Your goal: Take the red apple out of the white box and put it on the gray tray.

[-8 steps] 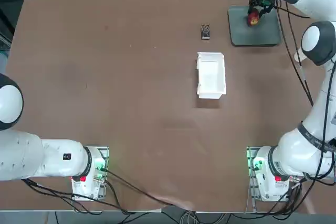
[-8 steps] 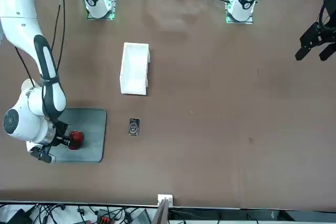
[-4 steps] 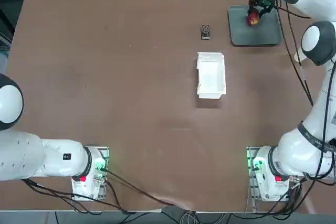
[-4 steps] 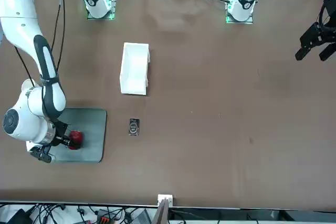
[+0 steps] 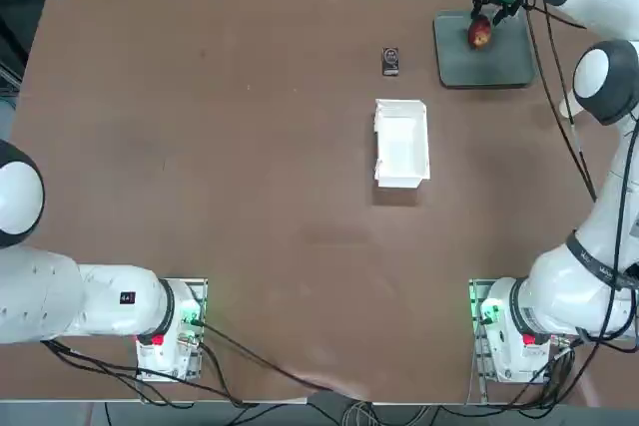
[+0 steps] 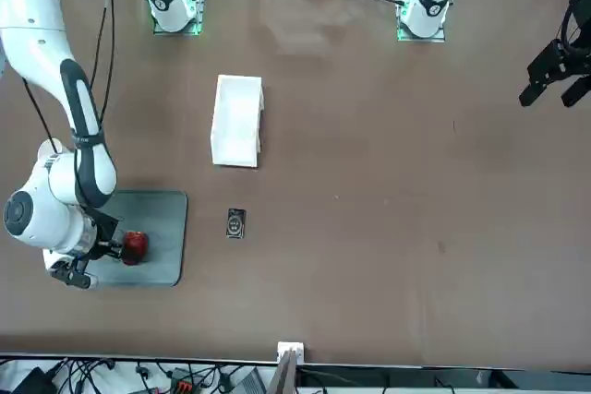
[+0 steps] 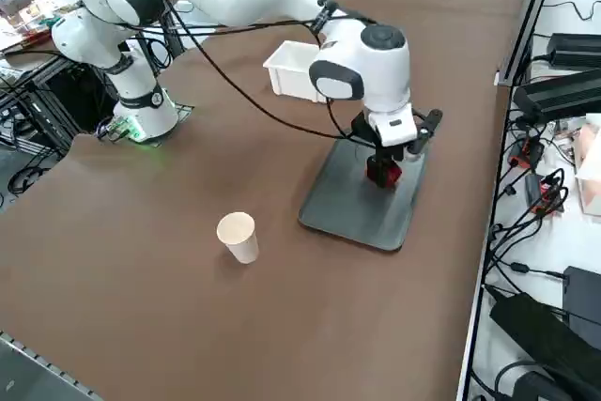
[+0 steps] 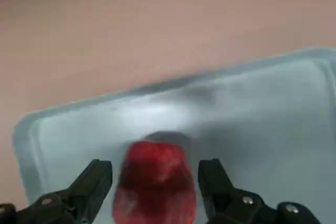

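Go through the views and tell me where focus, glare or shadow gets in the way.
Right wrist view: soft all over, the red apple blurred between the right gripper fingers, pale glare across the gray tray. Top view: sharp, evenly lit, the white box casting only a slight shadow. Right side view: clear, the paper cup crisp.

The big brown tabletop [image 5: 250, 177] holds a white box [image 5: 401, 143], a gray tray [image 5: 483, 57], a small black thing [image 5: 390, 60] beside the tray, and a paper cup [image 7: 238, 236].
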You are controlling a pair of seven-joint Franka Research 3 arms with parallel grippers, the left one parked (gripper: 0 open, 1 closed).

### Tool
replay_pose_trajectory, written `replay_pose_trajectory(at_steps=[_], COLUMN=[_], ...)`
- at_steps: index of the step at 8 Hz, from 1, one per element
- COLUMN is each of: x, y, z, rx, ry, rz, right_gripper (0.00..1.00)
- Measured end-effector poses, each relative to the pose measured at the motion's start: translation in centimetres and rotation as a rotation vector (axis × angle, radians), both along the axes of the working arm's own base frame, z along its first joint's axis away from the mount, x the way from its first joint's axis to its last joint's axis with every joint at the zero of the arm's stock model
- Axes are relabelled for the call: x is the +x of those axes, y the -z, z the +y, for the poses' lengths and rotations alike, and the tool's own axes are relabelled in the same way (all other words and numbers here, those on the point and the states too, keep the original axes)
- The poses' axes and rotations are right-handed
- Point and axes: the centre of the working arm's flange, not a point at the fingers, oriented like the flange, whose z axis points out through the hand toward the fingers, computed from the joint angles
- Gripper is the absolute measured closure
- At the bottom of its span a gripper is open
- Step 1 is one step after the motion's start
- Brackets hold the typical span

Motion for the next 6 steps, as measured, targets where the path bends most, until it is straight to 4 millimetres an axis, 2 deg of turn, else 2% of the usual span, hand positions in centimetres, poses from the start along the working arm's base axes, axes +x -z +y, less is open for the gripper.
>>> replay_pose_trajectory(at_steps=[2,4,6], x=[0.7,0.7,-1.1], y=[-4.3,-10.3,-17.1], z=[1.3,2.2,2.8], rx=[-0.052,-0.067,-0.093], ry=[-0.057,-0.072,-0.082], rz=[-0.065,-0.130,-0.097], right_gripper=[0.00,0.00,0.00])
